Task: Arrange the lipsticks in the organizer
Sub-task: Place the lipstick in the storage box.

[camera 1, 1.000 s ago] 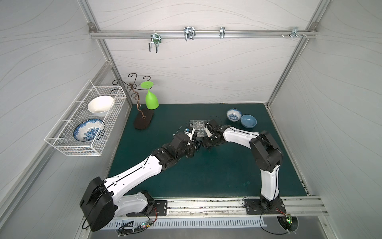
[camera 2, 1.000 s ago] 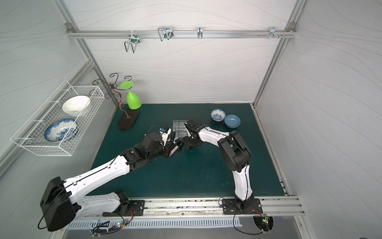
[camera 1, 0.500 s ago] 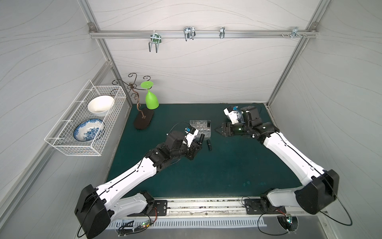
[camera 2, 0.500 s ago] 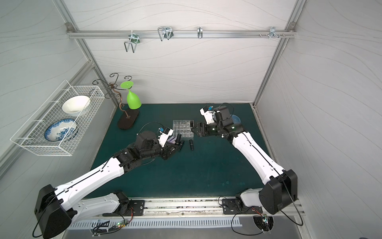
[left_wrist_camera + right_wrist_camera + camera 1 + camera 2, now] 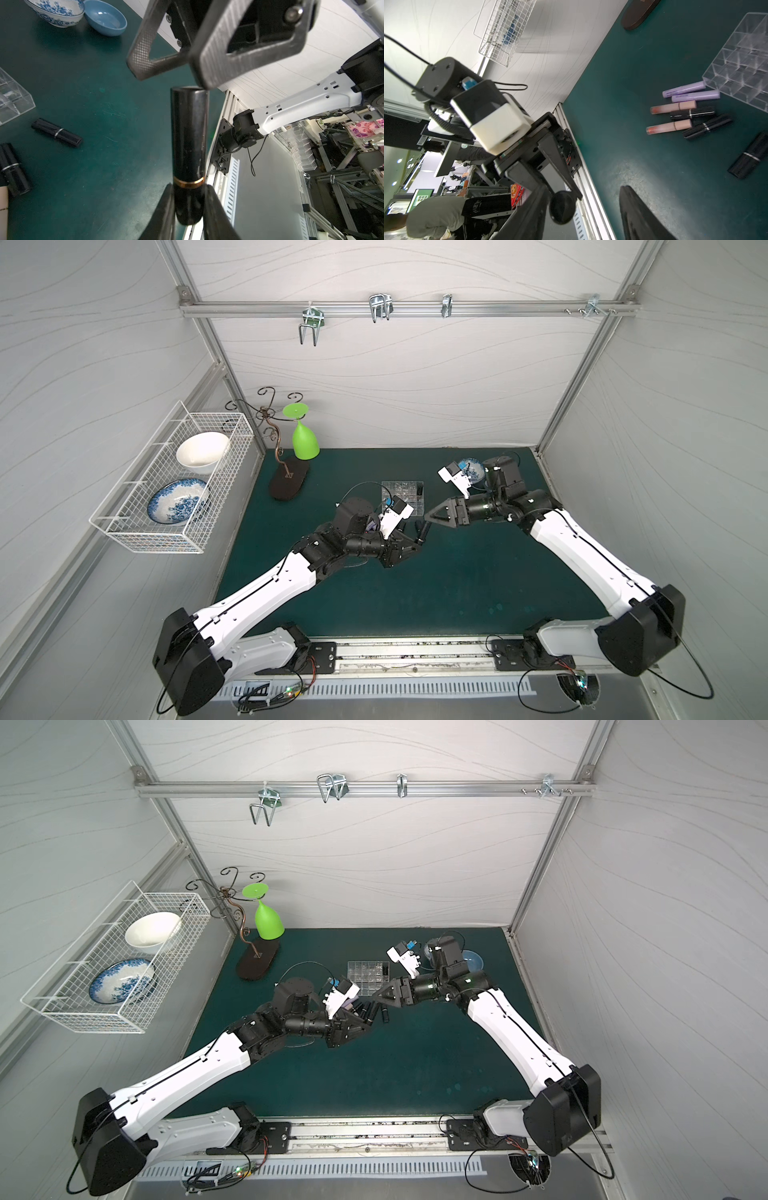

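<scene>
The black gold-banded lipstick [image 5: 189, 135] is up off the mat, with the left gripper [image 5: 188, 187] clamped on its base end. Its cap end pokes in between the fingers of the right gripper [image 5: 583, 187], whose jaws stand apart, one finger right by the cap. All this hangs just near of the organizer [image 5: 735, 62], far-middle on the mat. The loose lipsticks [image 5: 691, 113] bunch at its near edge. A blue bowl [image 5: 106, 17] sits far right. Broad green mat [image 5: 415, 593] runs to the near rail.

Loose lipsticks [image 5: 675, 107] are crowding the desk [image 5: 415, 597] beside the organizer [image 5: 401, 494]; left gripper [image 5: 417, 542] and right gripper [image 5: 431, 519] are facing tip to tip; nearer desk is lying open.
</scene>
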Robot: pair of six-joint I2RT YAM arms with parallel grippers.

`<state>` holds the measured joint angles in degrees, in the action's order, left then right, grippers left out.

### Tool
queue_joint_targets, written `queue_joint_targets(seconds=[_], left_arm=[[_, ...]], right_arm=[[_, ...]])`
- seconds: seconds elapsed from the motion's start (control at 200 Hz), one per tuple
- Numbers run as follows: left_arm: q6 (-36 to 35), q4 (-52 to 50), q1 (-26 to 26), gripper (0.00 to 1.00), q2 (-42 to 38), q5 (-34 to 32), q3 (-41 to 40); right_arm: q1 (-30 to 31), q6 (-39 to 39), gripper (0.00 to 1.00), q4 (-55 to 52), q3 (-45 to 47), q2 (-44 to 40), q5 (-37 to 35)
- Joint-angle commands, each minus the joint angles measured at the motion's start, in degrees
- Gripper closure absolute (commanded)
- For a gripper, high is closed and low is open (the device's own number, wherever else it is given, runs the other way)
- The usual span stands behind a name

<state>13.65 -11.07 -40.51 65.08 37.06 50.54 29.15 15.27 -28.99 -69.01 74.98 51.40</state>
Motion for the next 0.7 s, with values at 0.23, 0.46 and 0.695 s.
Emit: queue_joint_targets(seconds=[0.23,0.46,0.695], left_arm=[[-0.46,1.49,0.06,0.95,0.42,2.14,2.38],[-0.42,1.45,0.0,0.95,0.28,2.14,2.45],[-0.81,0.72,0.07,0.83,-0.15,0.26,2.45]], right_arm=[[2.67,-3.97,0.57,-2.57,-0.53,-1.82,2.45],[3.72,-4.72,0.67,-3.68,-0.94,-0.78,1.66],[3.76,-4.48,0.82,-3.61,-1.42,-1.07,0.81]])
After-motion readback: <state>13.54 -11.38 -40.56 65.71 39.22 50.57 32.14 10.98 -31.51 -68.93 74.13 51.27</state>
